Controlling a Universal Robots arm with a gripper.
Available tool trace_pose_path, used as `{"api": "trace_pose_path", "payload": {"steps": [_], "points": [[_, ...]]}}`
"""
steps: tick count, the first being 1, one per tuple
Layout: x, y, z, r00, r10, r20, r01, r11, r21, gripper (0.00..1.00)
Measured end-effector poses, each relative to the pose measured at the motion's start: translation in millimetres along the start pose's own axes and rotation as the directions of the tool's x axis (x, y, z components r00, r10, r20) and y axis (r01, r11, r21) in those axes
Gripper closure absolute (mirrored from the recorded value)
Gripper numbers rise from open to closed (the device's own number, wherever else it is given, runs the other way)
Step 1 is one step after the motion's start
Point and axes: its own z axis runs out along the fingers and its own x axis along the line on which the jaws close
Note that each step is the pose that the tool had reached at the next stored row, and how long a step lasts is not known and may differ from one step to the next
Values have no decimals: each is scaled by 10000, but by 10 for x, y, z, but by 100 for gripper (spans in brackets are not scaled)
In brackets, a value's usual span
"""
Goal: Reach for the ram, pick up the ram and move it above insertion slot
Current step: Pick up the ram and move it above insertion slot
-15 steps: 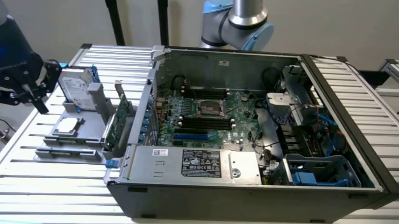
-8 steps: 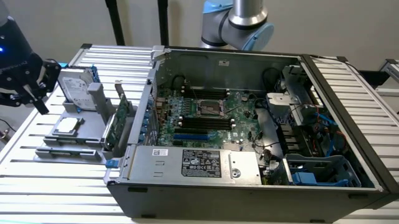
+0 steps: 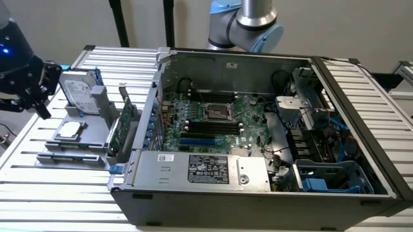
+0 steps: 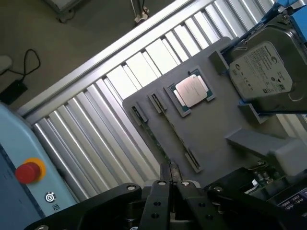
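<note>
The ram [image 4: 152, 136] is a thin green stick standing on edge in a slot along the rim of the grey holder [image 4: 211, 129]. My gripper [image 4: 171, 172] hangs above that rim, fingers shut together with nothing between them and apart from the ram. In the exterior view the black gripper [image 3: 44, 112] hovers at the far left, above and beside the grey holder [image 3: 77, 145]. The black memory slots [image 3: 213, 126] lie on the motherboard inside the open computer case [image 3: 258, 193].
On the holder sit a silver processor [image 4: 192, 91], a hard drive with blue rails [image 4: 264, 72] and a green expansion card [image 3: 123, 125]. Everything rests on a ribbed metal table [image 4: 96, 124]. A red stop button [image 4: 28, 171] is on a box beside the table.
</note>
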Motion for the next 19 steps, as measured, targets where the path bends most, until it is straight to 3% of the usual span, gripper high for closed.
{"api": "trace_pose_path", "payload": {"steps": [5,10,14,19], "points": [[0,-1,15,9959,-909,-36,909,9959,2,89],[0,-1,33,9835,-1809,-73,1809,9835,-1,89],[0,-2,44,9678,-2516,-102,2516,9678,-5,89],[-1,-3,54,9414,-3369,-137,3370,9415,-14,89]]}}
